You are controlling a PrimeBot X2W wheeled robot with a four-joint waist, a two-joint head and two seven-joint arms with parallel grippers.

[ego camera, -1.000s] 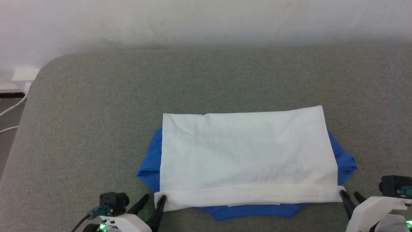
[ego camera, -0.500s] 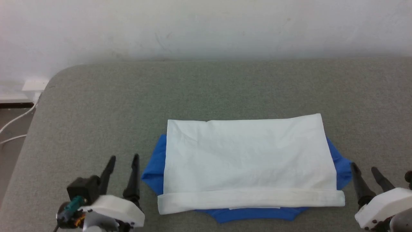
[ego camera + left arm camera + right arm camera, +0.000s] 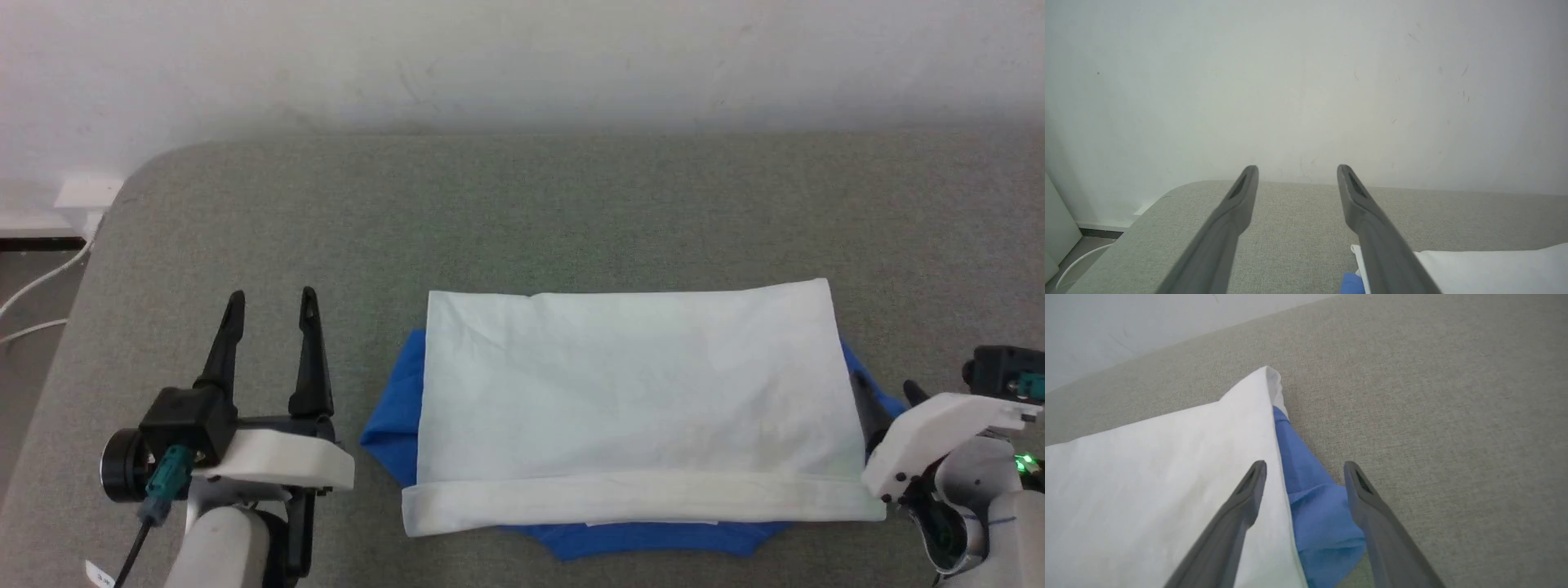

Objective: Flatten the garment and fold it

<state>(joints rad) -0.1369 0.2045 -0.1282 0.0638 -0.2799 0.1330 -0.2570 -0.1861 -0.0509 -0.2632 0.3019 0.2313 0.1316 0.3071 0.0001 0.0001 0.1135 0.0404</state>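
Head view: the garment (image 3: 637, 392) lies in the lower middle of the frame on the grey bench (image 3: 522, 212). Its white body is folded over, blue sleeves poke out at both sides and blue trim shows below the rolled lower edge. The left end effector (image 3: 273, 296) stands at lower left, beside the cloth and apart from it, jaws spread and empty. The right end effector (image 3: 886, 385) sits at the cloth's right edge.

Left wrist view: the left end effector (image 3: 1297, 168) is open, pointing toward the wall, with the garment (image 3: 1486, 265) at lower right.

Right wrist view: the right end effector (image 3: 1305, 464) is open and straddles the white edge and the blue sleeve (image 3: 1310, 490), gripping nothing.

One fold looks laid. The next move probably calls for pinching the side edges and sleeves to fold them inward.
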